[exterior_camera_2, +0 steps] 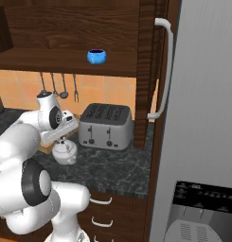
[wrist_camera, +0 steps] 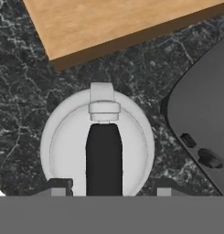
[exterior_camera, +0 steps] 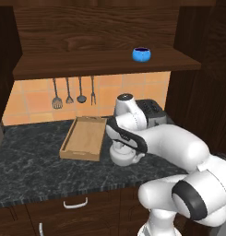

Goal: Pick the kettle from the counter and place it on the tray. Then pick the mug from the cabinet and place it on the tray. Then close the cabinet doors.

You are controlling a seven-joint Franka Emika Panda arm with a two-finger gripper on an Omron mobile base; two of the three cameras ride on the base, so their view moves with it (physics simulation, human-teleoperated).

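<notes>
The silver-white kettle [wrist_camera: 63,146] stands on the dark marbled counter [exterior_camera: 36,170], just right of the light-wood tray [exterior_camera: 84,137]. My gripper [wrist_camera: 111,187] hangs straight over it, open, with one fingertip on each side of the dark arched handle [wrist_camera: 103,155] and a gap on both sides. From the base cameras my hand covers the top of the kettle [exterior_camera: 126,156] [exterior_camera_2: 65,152]. The blue mug [exterior_camera: 141,54] [exterior_camera_2: 96,56] stands on the shelf of the open cabinet [exterior_camera: 105,62]. One cabinet door [exterior_camera_2: 148,56] stands open, edge-on, with its silver bar handle [exterior_camera_2: 165,71].
A boxy silver toaster [exterior_camera_2: 105,126] [wrist_camera: 205,119] stands close to the kettle's right. Kitchen utensils [exterior_camera: 68,92] hang on the orange tiled wall under the shelf. A grey fridge [exterior_camera_2: 202,118] fills the right side. Drawers with light handles [exterior_camera: 75,203] lie under the counter.
</notes>
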